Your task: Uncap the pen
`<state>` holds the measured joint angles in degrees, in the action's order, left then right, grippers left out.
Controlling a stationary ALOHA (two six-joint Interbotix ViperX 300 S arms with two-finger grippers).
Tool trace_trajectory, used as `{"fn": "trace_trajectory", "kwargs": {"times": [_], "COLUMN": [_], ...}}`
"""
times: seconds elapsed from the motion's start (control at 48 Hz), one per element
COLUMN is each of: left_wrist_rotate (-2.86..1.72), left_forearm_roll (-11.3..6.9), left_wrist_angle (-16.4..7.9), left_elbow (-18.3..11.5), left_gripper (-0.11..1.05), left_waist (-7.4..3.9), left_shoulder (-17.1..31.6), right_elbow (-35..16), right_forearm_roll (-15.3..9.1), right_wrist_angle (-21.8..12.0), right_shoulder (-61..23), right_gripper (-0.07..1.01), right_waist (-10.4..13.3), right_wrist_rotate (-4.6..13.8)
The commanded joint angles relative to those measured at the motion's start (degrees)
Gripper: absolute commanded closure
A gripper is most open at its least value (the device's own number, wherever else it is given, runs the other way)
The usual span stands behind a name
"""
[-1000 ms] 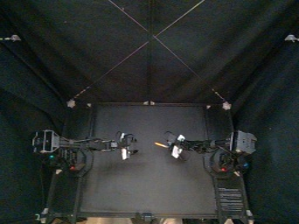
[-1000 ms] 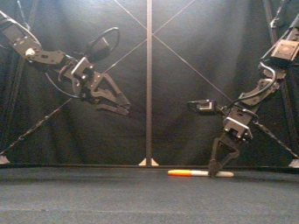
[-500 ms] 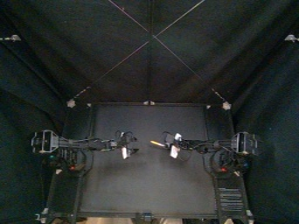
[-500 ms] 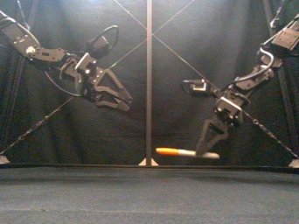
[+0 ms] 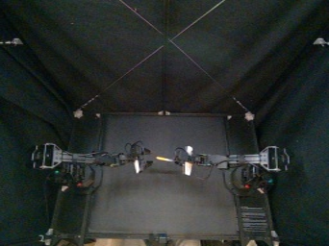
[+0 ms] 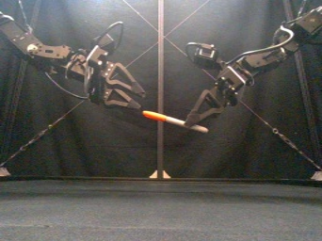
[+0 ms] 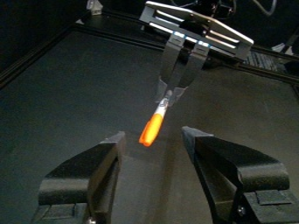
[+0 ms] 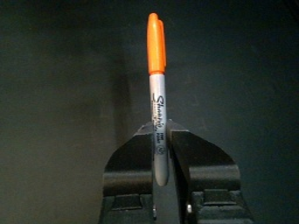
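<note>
the right gripper (image 8: 158, 133) is clenched on the pen (image 8: 155, 66), its jaws pinching the pale barrel (image 8: 156, 96) low down. the rest of the barrel and the orange cap (image 8: 153, 39) stick out straight ahead of the fingertips. the pen is carried in the air, well above the table (image 6: 161, 202). just past the cap is the left gripper (image 7: 152, 138), released, jaws spread wide and empty. seen from its own wrist, the cap lies ahead of and between the two jaw tips, untouched.

the risk, as i judge it: the grip is far from the cap, so a pull could slide the smooth barrel through the right jaws or lever the pen sideways rather than pop the cap. if the left jaws close off line, they could catch the barrel instead of the cap, and nothing would part. a loosened pen would drop to the table.

the right wrist view shows the grip and the print along the barrel, but not the left gripper. the left wrist view shows the open jaws framing the cap. only the front view shows the height and the pen's tilt, cap end higher.
</note>
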<state>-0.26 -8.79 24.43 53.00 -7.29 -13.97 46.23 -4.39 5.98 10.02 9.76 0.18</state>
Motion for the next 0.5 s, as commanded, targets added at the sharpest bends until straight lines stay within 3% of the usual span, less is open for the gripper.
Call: {"fn": "trace_trajectory", "kwargs": {"times": [0.021, 0.083, 0.167, 0.312, 0.5], "left_wrist_rotate": [0.0, -0.09, -0.53, -1.76, -1.93], "left_forearm_roll": [-0.09, -0.26, -0.7, -0.97, -0.97], "left_wrist_angle": [0.97, 0.97, 1.05, 1.05, 1.05], "left_elbow": [-1.49, -1.49, -1.49, -1.67, -1.67], "left_gripper": [0.05, 0.06, 0.06, 0.08, 0.15], "left_waist": [0.53, 0.79, 1.14, 1.14, 1.23], "left_shoulder": [-0.79, -0.62, -0.62, -0.62, -0.53], "right_elbow": [-2.37, -2.81, -3.34, -3.87, -3.87], "right_forearm_roll": [-0.26, -0.26, -0.35, -1.41, -2.37], "right_wrist_angle": [0.79, 0.79, 0.88, 1.67, 3.6], "right_shoulder": [0.79, 0.62, 0.53, 0.35, 0.26], "right_gripper": [0.54, 0.54, 0.54, 0.54, 0.54], "right_waist": [-0.35, -0.44, -0.44, -0.53, -1.32], "right_wrist_rotate": [0.09, -0.18, -0.26, -0.18, -0.26]}}
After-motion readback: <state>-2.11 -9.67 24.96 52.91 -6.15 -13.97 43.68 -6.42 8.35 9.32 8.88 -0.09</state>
